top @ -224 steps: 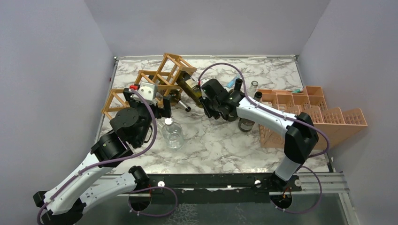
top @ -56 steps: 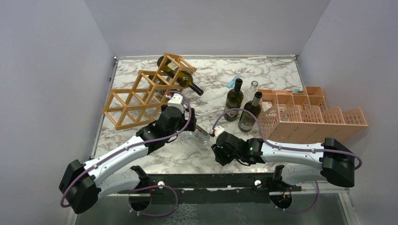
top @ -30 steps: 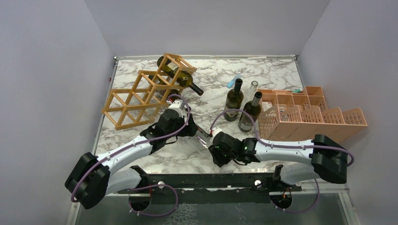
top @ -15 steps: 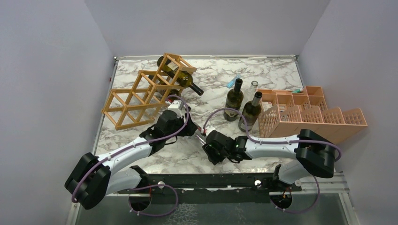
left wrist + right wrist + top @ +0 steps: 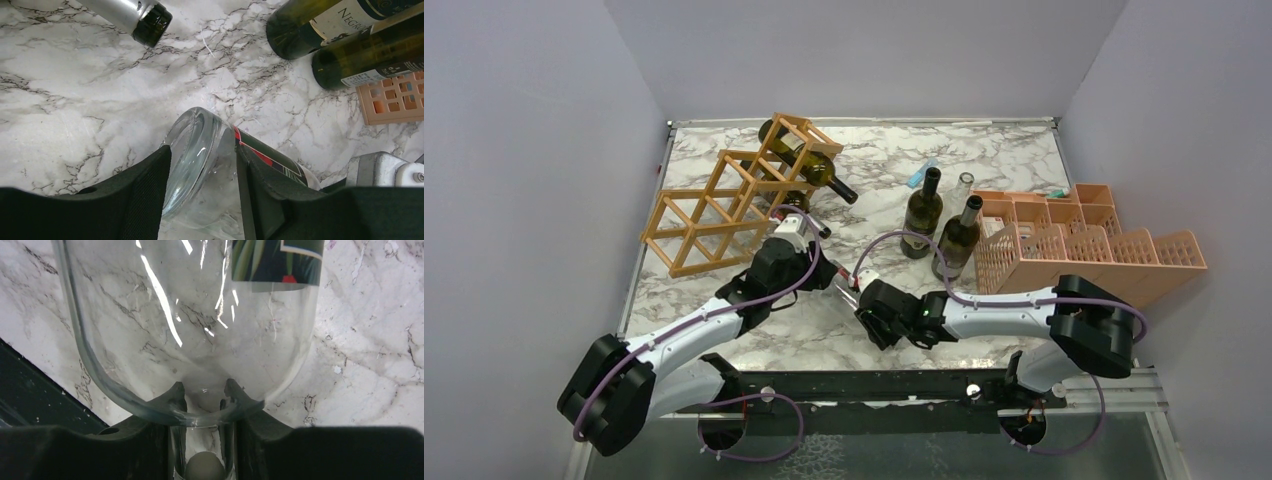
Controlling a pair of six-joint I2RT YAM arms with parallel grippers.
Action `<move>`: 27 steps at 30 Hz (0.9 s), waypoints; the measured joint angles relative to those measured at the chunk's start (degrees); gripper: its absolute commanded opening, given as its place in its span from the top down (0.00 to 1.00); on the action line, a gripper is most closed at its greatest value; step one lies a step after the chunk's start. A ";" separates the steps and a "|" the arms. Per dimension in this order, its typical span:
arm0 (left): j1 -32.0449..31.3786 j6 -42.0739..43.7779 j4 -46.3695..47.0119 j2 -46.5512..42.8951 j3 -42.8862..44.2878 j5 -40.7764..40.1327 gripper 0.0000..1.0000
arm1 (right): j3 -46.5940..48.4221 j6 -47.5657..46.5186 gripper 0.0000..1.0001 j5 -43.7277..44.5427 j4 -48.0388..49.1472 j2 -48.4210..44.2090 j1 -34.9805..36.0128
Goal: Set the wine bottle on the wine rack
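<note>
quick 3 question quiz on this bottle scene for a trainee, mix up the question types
1. Multiple choice: which part of the clear bottle sits between the fingers of the right gripper? A) neck B) base C) label
2. True or false: the left gripper is closed around the clear bottle near its base.
3. Fill in: ___ dark bottles stand upright on the table beside the pink crate.

Key: 1 A; 2 true; 3 two
</note>
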 measured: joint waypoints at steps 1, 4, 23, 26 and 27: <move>0.13 0.02 0.11 0.00 -0.04 -0.07 0.54 | 0.13 -0.35 0.73 0.07 0.02 0.17 0.04; 0.37 -0.11 0.74 -0.09 -0.42 -0.13 0.55 | 0.24 -0.44 0.86 0.28 0.17 0.37 0.11; 0.63 -0.22 -2.05 -2.60 -0.39 -0.33 0.53 | -3.63 -3.93 0.99 0.17 5.44 -2.45 0.24; 0.57 -0.17 -3.80 -2.93 0.28 -0.13 0.52 | -5.51 -4.96 0.99 0.04 7.76 -3.67 0.24; 0.50 -0.15 -4.48 -2.99 0.57 -0.07 0.52 | -6.08 -5.25 0.99 0.02 8.55 -4.11 0.26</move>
